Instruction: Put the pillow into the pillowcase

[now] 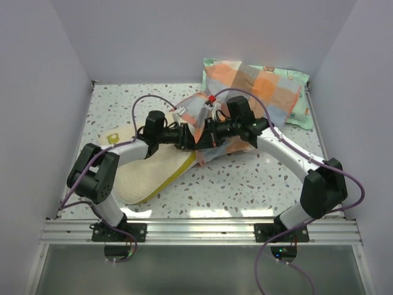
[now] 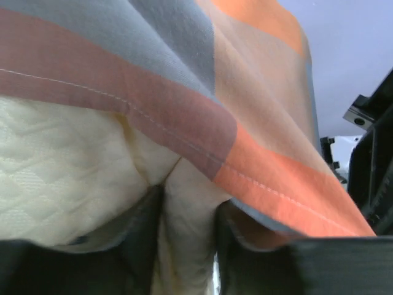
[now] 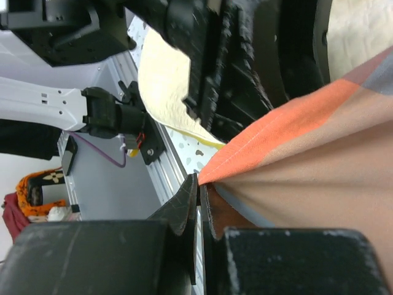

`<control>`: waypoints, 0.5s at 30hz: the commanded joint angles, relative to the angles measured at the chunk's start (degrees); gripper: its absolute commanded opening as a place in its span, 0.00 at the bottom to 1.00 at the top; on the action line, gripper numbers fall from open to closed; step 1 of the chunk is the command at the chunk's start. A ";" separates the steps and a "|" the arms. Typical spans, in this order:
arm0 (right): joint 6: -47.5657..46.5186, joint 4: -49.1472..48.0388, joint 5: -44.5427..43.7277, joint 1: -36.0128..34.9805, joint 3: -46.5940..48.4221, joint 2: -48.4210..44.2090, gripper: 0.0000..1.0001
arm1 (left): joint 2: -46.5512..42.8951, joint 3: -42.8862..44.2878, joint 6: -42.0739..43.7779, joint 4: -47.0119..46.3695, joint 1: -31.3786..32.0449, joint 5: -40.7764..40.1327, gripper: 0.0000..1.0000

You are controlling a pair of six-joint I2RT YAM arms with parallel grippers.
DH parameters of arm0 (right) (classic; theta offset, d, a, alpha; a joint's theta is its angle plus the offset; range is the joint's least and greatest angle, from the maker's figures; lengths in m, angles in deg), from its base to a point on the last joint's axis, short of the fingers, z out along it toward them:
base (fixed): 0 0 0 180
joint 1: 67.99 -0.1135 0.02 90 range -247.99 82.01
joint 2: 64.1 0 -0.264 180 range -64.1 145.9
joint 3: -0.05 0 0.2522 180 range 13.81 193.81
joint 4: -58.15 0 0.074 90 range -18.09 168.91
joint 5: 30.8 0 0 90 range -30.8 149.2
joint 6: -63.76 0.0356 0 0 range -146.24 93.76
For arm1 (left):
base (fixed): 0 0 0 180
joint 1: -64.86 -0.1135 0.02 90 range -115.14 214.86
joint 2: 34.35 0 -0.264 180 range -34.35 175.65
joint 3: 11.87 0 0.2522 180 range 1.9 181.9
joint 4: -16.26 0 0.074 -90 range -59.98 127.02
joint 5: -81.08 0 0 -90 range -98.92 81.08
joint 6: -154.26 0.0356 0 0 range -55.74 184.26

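Observation:
The cream-yellow pillow (image 1: 150, 175) lies at the left of the table, its far end at the mouth of the plaid pillowcase (image 1: 198, 114) in the middle. My left gripper (image 1: 187, 140) is opening around a fold of the pillow (image 2: 61, 184). In the left wrist view the cream fabric fills the gap between the fingers (image 2: 142, 239), and the pillowcase hem (image 2: 245, 166) hangs over it. My right gripper (image 1: 207, 136) faces the left one and is shut on the orange hem of the pillowcase (image 3: 295, 141). The gripper (image 3: 201, 184) pinches that edge at its tips. The pillow (image 3: 163, 80) shows behind it.
A mint-green edged cushion with plaid on top (image 1: 255, 86) leans against the back wall at the right. White walls close the left, back and right sides. An aluminium rail (image 1: 202, 230) runs along the near edge by the arm bases.

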 commanded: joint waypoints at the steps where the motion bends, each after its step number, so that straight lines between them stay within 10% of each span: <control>1: 1.99 -1.05 1.57 -1.17 -1.15 -3.06 0.00 | -3.99 0.35 0.06 -4.14 -3.54 2.16 0.48; 7: 1.63 0.01 -0.90 0.85 -2.03 -2.88 0.00 | -13.83 7.37 43.58 36.19 -5.66 2.52 0.69; 15: 3.57 0.45 -0.90 5.42 2.62 -2.97 0.00 | -26.06 -0.52 78.14 53.37 -2.33 -13.46 1.00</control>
